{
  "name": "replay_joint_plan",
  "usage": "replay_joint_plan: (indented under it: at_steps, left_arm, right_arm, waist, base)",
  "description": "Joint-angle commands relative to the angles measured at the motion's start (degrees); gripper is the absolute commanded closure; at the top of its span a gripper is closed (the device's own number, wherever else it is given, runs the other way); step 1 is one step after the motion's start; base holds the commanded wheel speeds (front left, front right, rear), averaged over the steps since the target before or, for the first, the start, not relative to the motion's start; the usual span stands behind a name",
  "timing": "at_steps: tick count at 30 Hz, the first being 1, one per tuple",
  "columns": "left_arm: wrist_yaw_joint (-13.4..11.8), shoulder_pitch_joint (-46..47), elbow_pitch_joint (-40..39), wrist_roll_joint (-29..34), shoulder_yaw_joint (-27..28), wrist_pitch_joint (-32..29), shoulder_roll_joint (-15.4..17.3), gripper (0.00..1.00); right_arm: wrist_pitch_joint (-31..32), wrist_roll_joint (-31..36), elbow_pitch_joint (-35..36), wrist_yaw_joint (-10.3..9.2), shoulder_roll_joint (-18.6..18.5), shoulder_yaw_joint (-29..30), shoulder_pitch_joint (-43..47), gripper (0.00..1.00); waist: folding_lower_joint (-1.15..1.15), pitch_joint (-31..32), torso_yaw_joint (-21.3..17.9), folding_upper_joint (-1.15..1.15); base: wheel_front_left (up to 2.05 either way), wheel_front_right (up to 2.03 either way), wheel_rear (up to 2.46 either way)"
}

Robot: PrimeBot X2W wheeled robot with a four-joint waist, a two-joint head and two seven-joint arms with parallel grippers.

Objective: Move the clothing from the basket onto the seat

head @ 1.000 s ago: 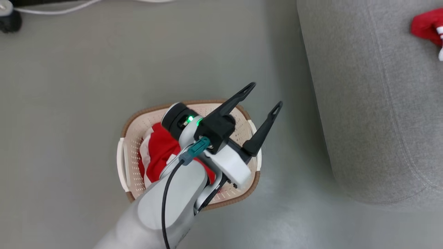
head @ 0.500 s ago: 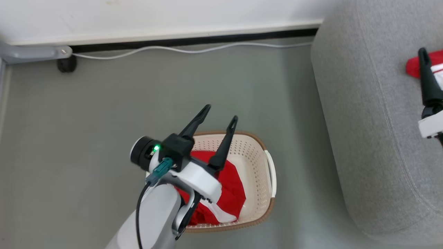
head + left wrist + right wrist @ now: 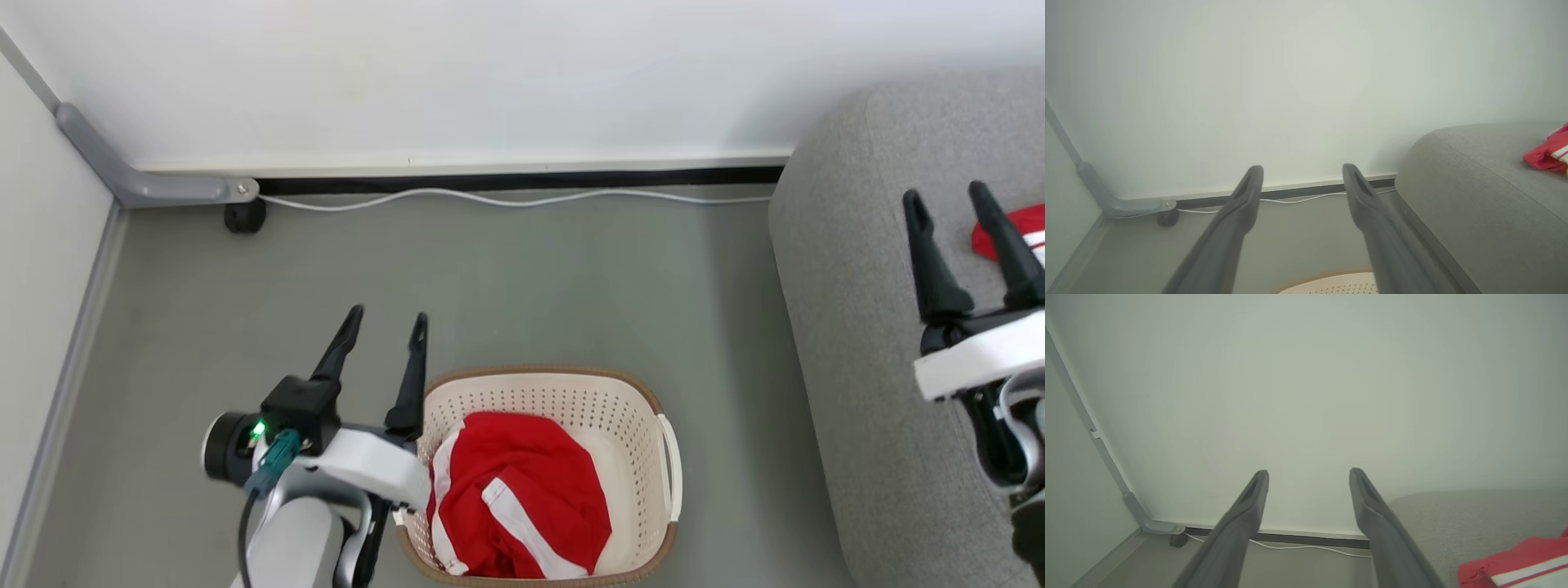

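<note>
One red garment with white stripes (image 3: 516, 494) lies bunched in the cream basket (image 3: 620, 408) on the floor, low in the head view. Another red piece of clothing (image 3: 1012, 233) (image 3: 1549, 153) (image 3: 1515, 559) rests on the grey seat (image 3: 849, 327) (image 3: 1474, 183) (image 3: 1453, 514) at the right. My left gripper (image 3: 388, 318) (image 3: 1302, 169) hangs open and empty just left of the basket's rim, fingers toward the wall. Over the seat, my right gripper (image 3: 947, 200) (image 3: 1308, 473) is open and empty, with the red clothing just past its right finger.
A white wall with a dark baseboard (image 3: 522, 178) runs along the back, with a white cable (image 3: 506, 198) on the grey floor before it. A grey metal leg with a black caster (image 3: 243, 216) stands in the left corner.
The head camera has tilted up, so the wall and corner come into view. My left gripper has gone from above the basket to its left side. The right gripper has come into view over the seat.
</note>
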State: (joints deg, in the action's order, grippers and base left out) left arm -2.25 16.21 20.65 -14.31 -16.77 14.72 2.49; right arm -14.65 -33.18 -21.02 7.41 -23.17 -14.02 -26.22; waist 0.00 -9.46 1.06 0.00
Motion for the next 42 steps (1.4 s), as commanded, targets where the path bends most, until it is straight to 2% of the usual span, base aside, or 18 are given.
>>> replay_joint_plan:
  at_steps: [1, 11, 18, 31, 42]
  left_arm:
    - [-0.56, -0.38, -1.89, 0.66, 2.84, 0.28, 0.39, 0.00]
    - [-1.21, -8.70, -4.51, 2.14, 11.34, 0.28, 0.39, 0.00]
    - [-0.98, -14.56, -6.65, 2.20, 14.38, 0.28, 0.39, 0.00]
    - [-1.61, -20.35, -10.18, 1.73, 14.09, 0.28, 0.39, 0.00]
    - [-1.46, -20.28, -10.21, 1.93, 13.72, 0.28, 0.39, 0.00]
  right_arm:
    - [-0.35, 0.85, 2.03, 0.08, -0.33, -0.46, 1.73, 0.00]
    - [-0.35, 4.25, 3.88, 0.08, 4.35, 0.70, 9.87, 0.00]
    - [-0.35, 7.51, 3.28, 0.08, 6.21, 0.74, 14.66, 0.00]
    - [-0.35, 11.61, 1.81, 0.08, 9.36, 1.12, 18.06, 0.00]
    - [-0.35, 12.02, 1.62, 0.08, 9.76, 1.68, 17.73, 0.00]
  waist:
    - [0.00, 1.13, 0.39, 0.00]
    - [0.00, 6.12, -0.26, 0.00]
    - [0.00, 8.50, -1.07, 0.00]
    - [0.00, 9.86, -1.59, 0.00]
    - [0.00, 9.56, -1.29, 0.00]
  base:
    - [0.00, 0.00, 0.00]
    - [0.00, 0.00, 0.00]
    - [0.00, 0.00, 0.00]
    - [0.00, 0.00, 0.00]
    - [0.00, 0.00, 0.00]
